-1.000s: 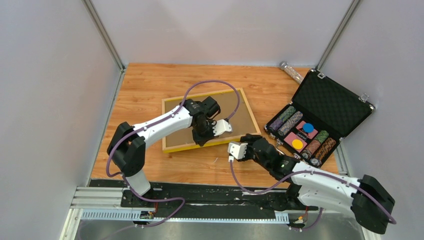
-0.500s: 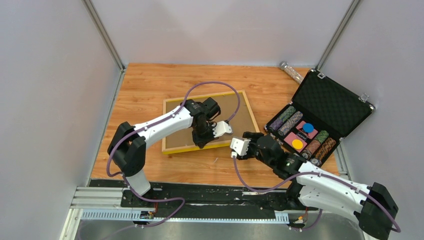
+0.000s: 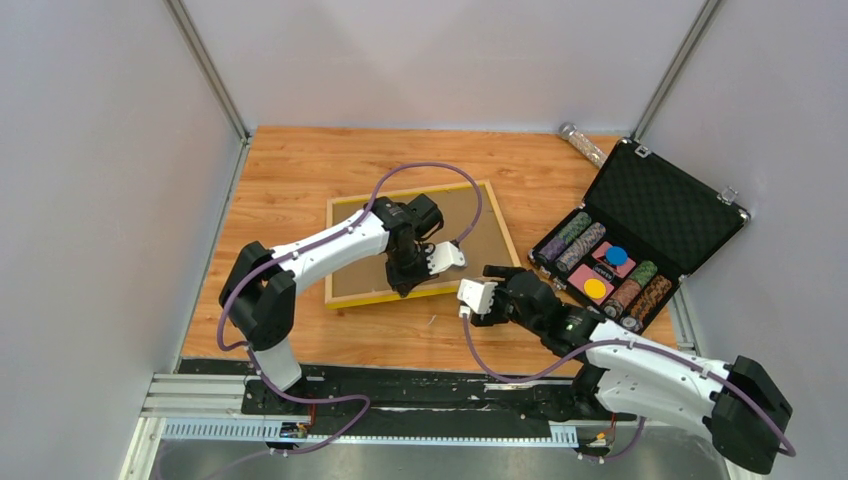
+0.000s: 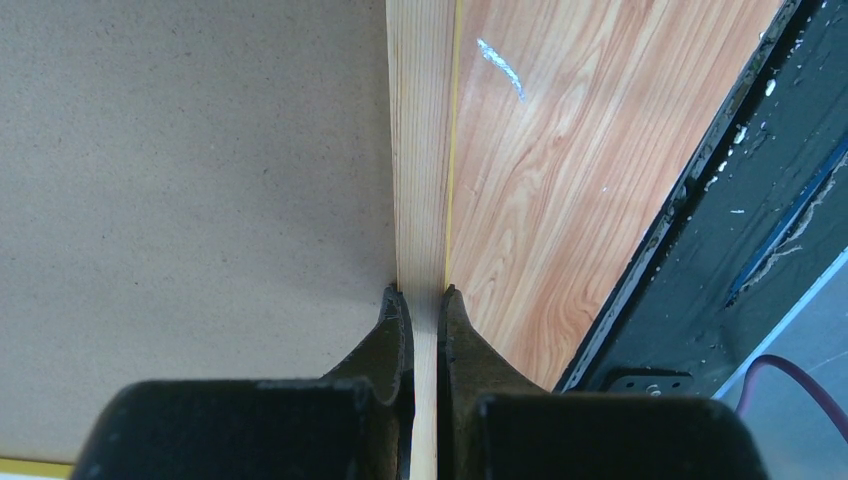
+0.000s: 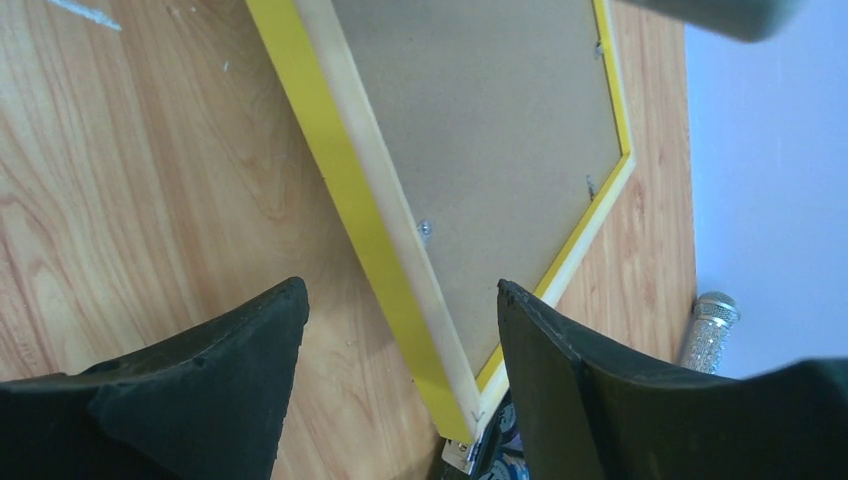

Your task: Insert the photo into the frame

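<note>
Top cam: frame lies face-down mid-table, brown board up, long sides running L-R and skewed a bit. L gripper comes down on the near rail, fingers pinched on it. Can't tell if that edge is lifted off the wood. R gripper sits just off the frame's near-R corner, between the frame and the case. The case is propped wide w/ foam lid up and chips in rows in the base. Glitter tube lies at the far R table edge, beside the case.

L wrist cam: L gripper is clamped on the pale wood rail of the frame, one finger each side w/ only the rail's width between them. Board is to the L of the rail, table to the R, w/ a white scuff on it. Black base rail runs along the R.

R wrist cam: R gripper has its fingers spread wide and grips nothing. The frame passes diagonally below the gap, yellow edge toward the table. Small clip on the near rail inner edge, another by the far side. Tube at R, beyond the frame.
</note>
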Available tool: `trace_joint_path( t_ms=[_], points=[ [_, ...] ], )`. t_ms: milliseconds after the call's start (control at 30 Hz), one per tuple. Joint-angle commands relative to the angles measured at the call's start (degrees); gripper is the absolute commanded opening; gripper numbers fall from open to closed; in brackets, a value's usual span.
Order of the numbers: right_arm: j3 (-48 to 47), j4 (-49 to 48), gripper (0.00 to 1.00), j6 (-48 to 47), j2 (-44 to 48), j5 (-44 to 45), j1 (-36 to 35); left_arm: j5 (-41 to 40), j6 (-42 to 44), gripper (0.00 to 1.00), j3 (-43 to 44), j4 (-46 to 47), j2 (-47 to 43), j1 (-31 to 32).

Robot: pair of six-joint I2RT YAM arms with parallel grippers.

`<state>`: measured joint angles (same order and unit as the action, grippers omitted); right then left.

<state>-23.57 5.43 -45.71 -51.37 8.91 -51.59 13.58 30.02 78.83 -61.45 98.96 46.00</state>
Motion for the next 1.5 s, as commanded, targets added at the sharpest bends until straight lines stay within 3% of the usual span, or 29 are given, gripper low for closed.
trace_joint_path(
  t_ms=[0, 400, 667, 767, 1000, 1033, 1133, 1167, 1267, 1333, 1400, 1467],
  points=[
    [0.2, -4.4, 0.72, -0.2, -1.5, 0.4, 0.1, 4.6, 0.4, 0.0, 3.3, -1.2, 0.0, 0.4],
    [1.0, -18.2, 0.71, -5.6, -12.8, 3.5, -0.1, 6.1, 0.7, 0.0, 3.4, -2.6, -0.6, 0.4],
    [3.2, -28.3, 0.64, -10.4, -19.5, 4.3, -0.1, 7.0, 0.7, 0.0, 3.8, -3.2, -0.1, 0.4],
    [3.6, -30.8, 0.53, -11.2, -20.6, 4.4, -0.1, 7.2, 0.7, 0.0, 3.9, -3.4, 0.0, 0.4],
    [2.4, -26.6, 0.14, -10.7, -16.9, 3.6, -0.4, 5.6, 0.4, 0.01, 3.5, -2.7, -0.7, 0.3],
    [2.1, -25.6, 0.1, -10.4, -16.1, 3.4, -0.5, 5.4, 0.4, 0.05, 3.2, -2.5, -1.1, 0.3],
    [1.5, -23.3, 0.0, -10.6, -13.9, 3.0, -0.8, 4.3, 0.1, 0.34, 2.9, -1.6, -2.1, 0.3],
    [1.1, -22.4, 0.0, -10.6, -12.9, 2.9, -1.0, 3.7, 0.0, 0.4, 3.1, -1.5, -2.3, 0.2],
    [-1.2, -17.8, 0.0, -9.6, -10.7, 2.0, -1.0, 1.9, -0.7, 0.76, 4.1, -1.2, -3.8, -0.4],
    [-3.4, -14.6, 0.0, -8.7, -9.1, 1.0, -1.0, 0.3, -1.1, 0.91, 5.4, -0.9, -5.4, -1.2],
    [-6.3, -10.9, 0.0, -7.0, -8.1, -0.1, -1.0, -1.6, -1.5, 0.99, 7.1, -0.3, -7.6, -2.4],
    [-10.7, -6.6, 0.0, -5.3, -7.9, -1.2, -1.0, -4.5, -1.8, 1.0, 9.2, 0.7, -10.3, -3.9]
  ],
)
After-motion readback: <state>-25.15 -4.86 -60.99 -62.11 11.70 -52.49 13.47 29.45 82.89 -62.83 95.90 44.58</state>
